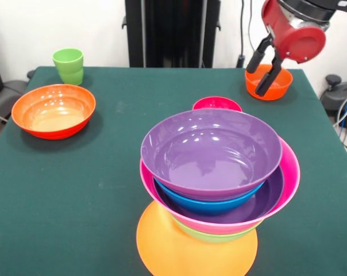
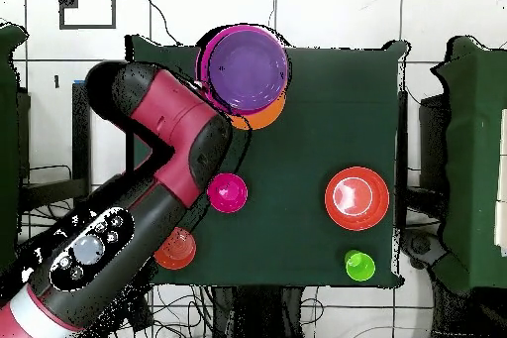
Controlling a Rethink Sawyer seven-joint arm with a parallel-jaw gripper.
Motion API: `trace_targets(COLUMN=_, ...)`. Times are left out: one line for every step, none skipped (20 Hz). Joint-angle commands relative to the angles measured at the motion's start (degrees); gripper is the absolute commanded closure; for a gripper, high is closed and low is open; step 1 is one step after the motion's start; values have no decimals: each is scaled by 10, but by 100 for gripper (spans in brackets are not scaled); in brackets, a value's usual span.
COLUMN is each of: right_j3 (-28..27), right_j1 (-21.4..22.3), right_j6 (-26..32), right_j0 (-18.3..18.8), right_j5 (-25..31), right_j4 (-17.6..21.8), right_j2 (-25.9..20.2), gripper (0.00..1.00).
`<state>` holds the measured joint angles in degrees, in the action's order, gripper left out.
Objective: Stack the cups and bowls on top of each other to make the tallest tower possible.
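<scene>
The tower stands at the table's near edge: an upturned orange bowl (image 1: 162, 247) as base, then a green bowl (image 1: 215, 233), a pink bowl (image 1: 289, 172), a purple one, a blue bowl (image 1: 208, 205) and a large purple bowl (image 1: 211, 150) on top; it also shows in the overhead view (image 2: 248, 64). My gripper (image 1: 254, 81) hangs at the far right with its fingers apart, well above the level of a small red-orange bowl (image 1: 277, 86) on the table. The light-green cup (image 1: 68, 65) stands upright at the far left. A big red-orange bowl (image 1: 54, 110) and a small magenta bowl (image 1: 217, 104) lie loose.
The table (image 1: 104, 190) has a dark green cloth. In the overhead view my arm (image 2: 168, 185) covers the table's left side and part of the small red-orange bowl (image 2: 178, 251); the magenta bowl (image 2: 227, 192), big red-orange bowl (image 2: 355, 197) and cup (image 2: 359, 266) show.
</scene>
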<state>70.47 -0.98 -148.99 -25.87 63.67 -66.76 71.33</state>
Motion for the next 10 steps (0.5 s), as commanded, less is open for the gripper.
trace_targets(right_j3=95, right_j1=33, right_j6=82, right_j0=-14, right_j5=-69, right_j4=49, right_j2=-178, gripper=0)
trace_targets(right_j3=102, right_j1=37, right_j6=86, right_j0=-15, right_j5=-81, right_j4=55, right_j2=-185, gripper=0)
trace_targets(right_j3=110, right_j1=42, right_j6=90, right_j0=-16, right_j5=-95, right_j4=61, right_j2=-192, gripper=0)
trace_targets(right_j3=119, right_j1=46, right_j6=95, right_j0=-17, right_j5=-108, right_j4=67, right_j2=-200, gripper=0)
trace_targets(right_j3=129, right_j1=52, right_j6=101, right_j0=-18, right_j5=-121, right_j4=72, right_j2=-207, gripper=0)
trace_targets(right_j3=137, right_j1=58, right_j6=107, right_j0=-17, right_j5=-133, right_j4=77, right_j2=-216, gripper=0)
trace_targets(right_j3=146, right_j1=65, right_j6=113, right_j0=-16, right_j5=-147, right_j4=84, right_j2=-224, gripper=0)
trace_targets(right_j3=154, right_j1=73, right_j6=119, right_j0=-14, right_j5=-160, right_j4=91, right_j2=-232, gripper=0)
trace_targets(right_j3=163, right_j1=80, right_j6=125, right_j0=-13, right_j5=-174, right_j4=97, right_j2=-242, gripper=0)
trace_targets(right_j3=172, right_j1=88, right_j6=129, right_j0=-12, right_j5=-186, right_j4=103, right_j2=-250, gripper=0)
